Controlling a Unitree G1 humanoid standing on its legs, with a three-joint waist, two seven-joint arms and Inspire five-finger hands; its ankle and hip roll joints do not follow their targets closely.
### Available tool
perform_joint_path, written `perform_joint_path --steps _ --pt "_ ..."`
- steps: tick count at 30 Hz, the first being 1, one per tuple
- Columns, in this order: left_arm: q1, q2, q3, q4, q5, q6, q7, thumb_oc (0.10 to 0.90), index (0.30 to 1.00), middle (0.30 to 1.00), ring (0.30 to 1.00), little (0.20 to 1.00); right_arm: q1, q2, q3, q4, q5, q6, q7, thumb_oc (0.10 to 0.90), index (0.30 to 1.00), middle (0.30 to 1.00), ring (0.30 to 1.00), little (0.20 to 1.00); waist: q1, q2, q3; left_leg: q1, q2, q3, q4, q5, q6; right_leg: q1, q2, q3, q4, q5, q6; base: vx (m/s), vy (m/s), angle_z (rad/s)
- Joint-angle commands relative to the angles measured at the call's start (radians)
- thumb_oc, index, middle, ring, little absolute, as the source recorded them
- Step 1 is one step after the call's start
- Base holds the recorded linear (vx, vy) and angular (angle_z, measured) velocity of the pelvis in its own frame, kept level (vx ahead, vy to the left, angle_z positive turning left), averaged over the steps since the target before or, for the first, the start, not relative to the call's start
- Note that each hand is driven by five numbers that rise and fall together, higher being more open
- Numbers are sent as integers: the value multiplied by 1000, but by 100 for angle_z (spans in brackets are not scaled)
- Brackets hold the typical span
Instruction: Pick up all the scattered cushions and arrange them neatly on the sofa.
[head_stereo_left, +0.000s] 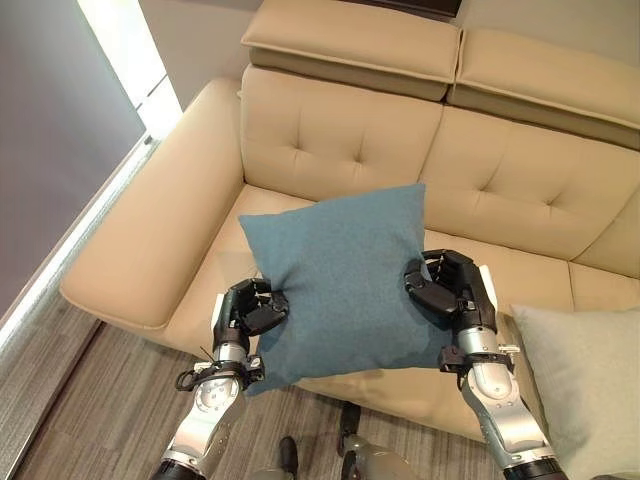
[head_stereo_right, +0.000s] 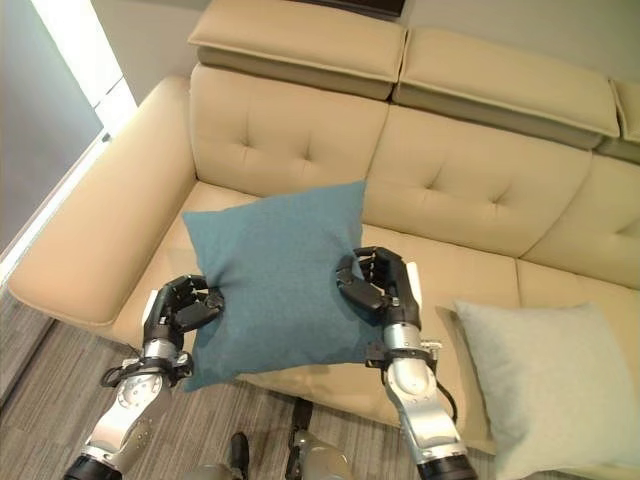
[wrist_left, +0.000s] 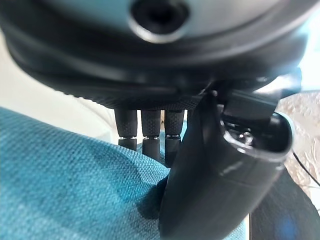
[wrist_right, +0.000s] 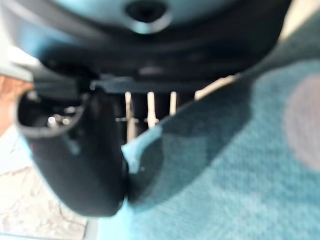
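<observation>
A teal cushion (head_stereo_left: 345, 275) is held up between both hands above the front of the beige sofa's seat (head_stereo_left: 215, 275). My left hand (head_stereo_left: 252, 308) pinches the cushion's left edge, thumb (wrist_left: 210, 185) pressed on the teal fabric (wrist_left: 65, 185). My right hand (head_stereo_left: 445, 285) grips the right edge, its thumb (wrist_right: 75, 160) clamped over the cloth (wrist_right: 225, 165). A pale grey-green cushion (head_stereo_right: 555, 385) lies on the seat at the right.
The sofa's left armrest (head_stereo_left: 150, 220) curves round beside my left arm, and the tufted backrest (head_stereo_left: 340, 135) rises behind the cushion. Grey wood-look floor (head_stereo_left: 110, 410) lies in front of the sofa. A bright window strip (head_stereo_left: 125, 45) runs along the left wall.
</observation>
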Motion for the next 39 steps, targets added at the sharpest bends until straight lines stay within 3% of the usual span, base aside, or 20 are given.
perform_joint_path --steps 1,5,6,8,13,19,20,22,25,28,29,39 --pt "-118 -19 -54 -193 30 -151 -79 400 300 300 300 300 -92 10 25 -166 6 -147 28 400 300 300 300 300 -1 -16 -82 -70 19 -10 10 -125 25 87 3 17 -22 -123 101 150 51 -21" --pt "-106 -24 -49 -198 29 -149 -71 400 300 300 300 300 -78 9 29 -161 7 -146 30 400 300 300 300 300 9 -3 -92 -58 34 -85 -171 -33 16 108 23 57 -14 -145 100 165 95 -32" --pt "-102 -26 -47 -203 25 -146 -65 400 300 300 300 300 -66 9 27 -155 13 -145 27 400 300 300 300 300 16 10 -89 -71 52 -132 -256 22 2 123 34 78 0 -170 95 146 107 -48" --pt "-101 -25 -48 -203 22 -147 -66 400 300 300 300 300 -56 6 21 -156 12 -143 25 400 300 300 300 300 14 18 -85 -69 63 -147 -291 50 0 134 39 91 17 -190 91 157 145 -39" --pt "-86 -6 -59 -197 33 -138 -81 400 300 300 300 300 -41 10 19 -149 -21 -128 27 400 300 300 300 300 9 34 -118 3 51 -125 -340 51 14 151 19 123 33 -197 102 169 180 -38" --pt "-145 33 -27 -153 117 -146 -20 400 300 300 300 300 -131 49 65 -64 -97 -106 -18 400 300 300 300 300 14 41 -108 18 33 -24 -366 26 56 87 -27 196 35 -152 144 57 189 -40" --pt "-230 35 -33 -109 173 -152 38 400 300 300 300 300 -201 62 89 -23 -144 -106 -68 400 300 300 300 300 12 48 -95 -13 28 -11 -378 33 59 46 -34 203 23 -133 153 -68 69 -21" --pt "-234 35 -33 -107 174 -153 39 400 300 300 300 300 -204 62 89 -21 -144 -107 -69 400 300 300 300 300 12 48 -95 -16 28 -10 -378 33 59 42 -34 203 24 -132 153 -57 32 -18" --pt "-438 37 -73 -6 268 -158 143 400 300 300 300 300 -374 97 148 43 -199 -120 -165 400 300 300 300 300 9 65 -71 -85 23 -3 -408 67 56 -39 -38 208 3 -97 160 -75 15 -7" --pt "-526 45 -90 21 310 -160 184 400 300 300 300 300 -450 108 164 60 -220 -128 -206 400 300 300 300 300 9 73 -71 -110 23 -5 -427 85 51 -71 -38 204 -7 -83 163 -13 1 -5" --pt "-631 48 -110 55 355 -169 239 400 300 300 300 300 -534 106 172 72 -253 -139 -260 400 300 300 300 300 8 79 -69 -125 24 -11 -447 99 45 -91 -37 199 -17 -79 165 0 0 0" --pt "-923 66 -166 150 534 -164 434 400 300 300 300 300 -807 56 177 131 -471 -132 -523 400 300 300 300 300 8 97 -47 -202 29 -33 -468 139 21 -175 -32 188 -16 -69 166 11 -11 3"
